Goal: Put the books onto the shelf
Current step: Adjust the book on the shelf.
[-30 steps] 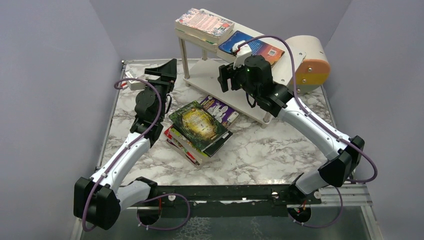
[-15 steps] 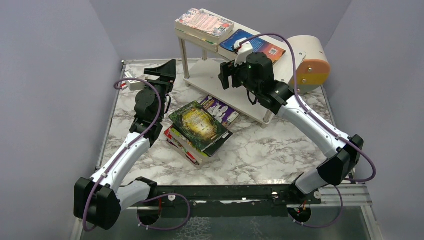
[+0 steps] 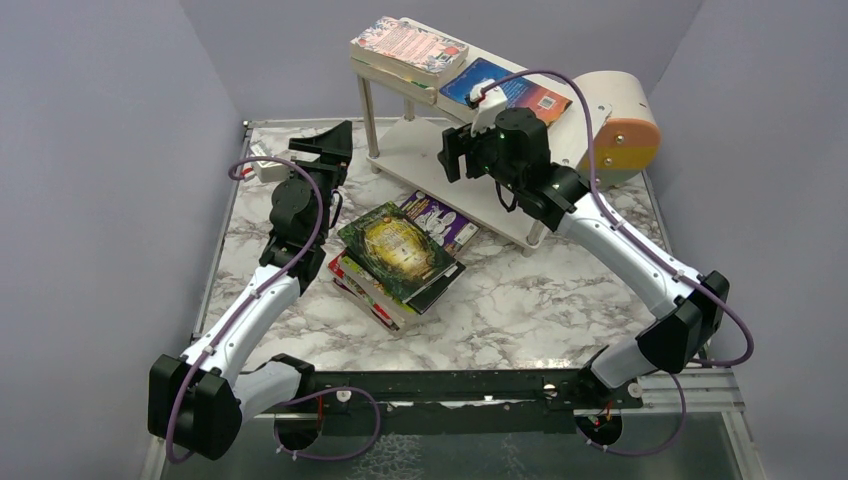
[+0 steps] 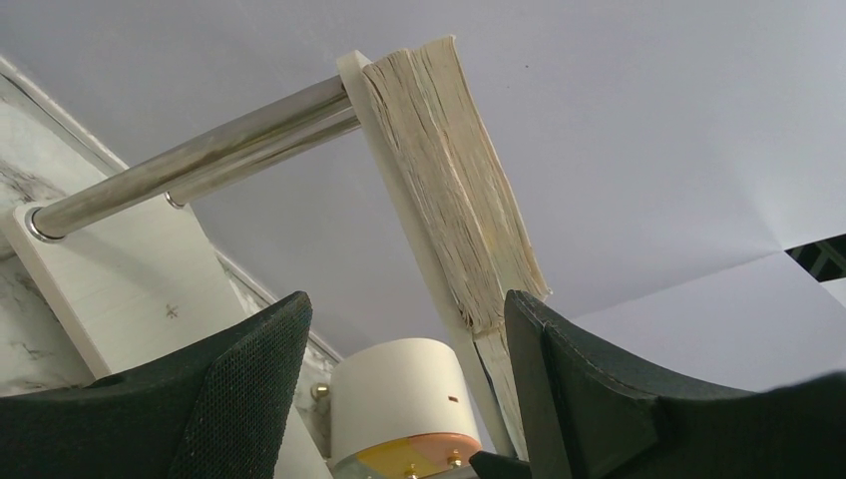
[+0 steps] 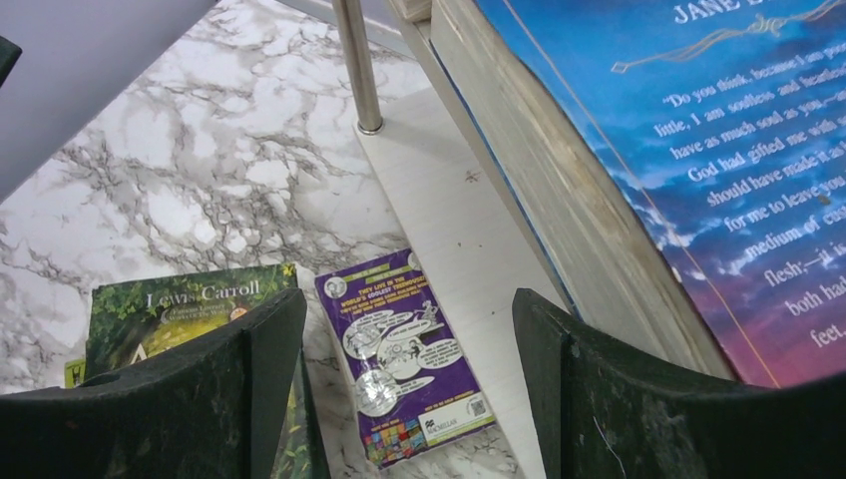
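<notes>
Left fingers point(image 4: 229, 399) and right fingers point(image 5: 619, 399) are held apart, empty. Three books point(image 3: 510, 92) lie on the shelf point(image 3: 415, 150); the stack point(image 3: 378, 298) sits on the surface point(image 3: 560, 290). The green top book point(image 3: 395, 240) is judged best gripped by one overhanging edge.

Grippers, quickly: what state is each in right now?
Left black two-finger gripper: open, holding nothing.
Right black two-finger gripper: open, holding nothing.

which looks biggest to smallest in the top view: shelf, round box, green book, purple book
1. shelf
2. round box and green book, about alike; the box sits farther back, so unranked
3. purple book, partly hidden by the green book
</notes>
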`<act>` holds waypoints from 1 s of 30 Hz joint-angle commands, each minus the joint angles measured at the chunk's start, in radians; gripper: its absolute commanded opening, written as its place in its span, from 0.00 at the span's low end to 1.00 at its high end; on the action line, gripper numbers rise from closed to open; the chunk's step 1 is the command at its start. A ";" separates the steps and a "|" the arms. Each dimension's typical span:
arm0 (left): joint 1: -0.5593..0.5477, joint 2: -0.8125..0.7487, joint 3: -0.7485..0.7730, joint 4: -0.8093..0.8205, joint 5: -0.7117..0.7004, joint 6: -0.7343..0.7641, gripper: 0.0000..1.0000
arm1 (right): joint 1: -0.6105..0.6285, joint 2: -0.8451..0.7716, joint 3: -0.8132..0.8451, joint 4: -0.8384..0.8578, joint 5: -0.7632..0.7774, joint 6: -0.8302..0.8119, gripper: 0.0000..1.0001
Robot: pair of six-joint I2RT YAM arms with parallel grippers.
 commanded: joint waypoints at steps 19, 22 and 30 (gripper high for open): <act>0.012 -0.021 -0.008 -0.003 0.019 -0.019 0.65 | -0.015 -0.179 -0.100 -0.059 0.032 0.010 0.75; 0.011 -0.023 -0.006 -0.005 0.020 -0.017 0.65 | -0.015 -0.184 -0.106 -0.058 0.031 0.011 0.75; 0.012 -0.027 -0.004 -0.013 0.014 -0.012 0.65 | -0.016 -0.196 -0.111 -0.064 0.055 0.004 0.75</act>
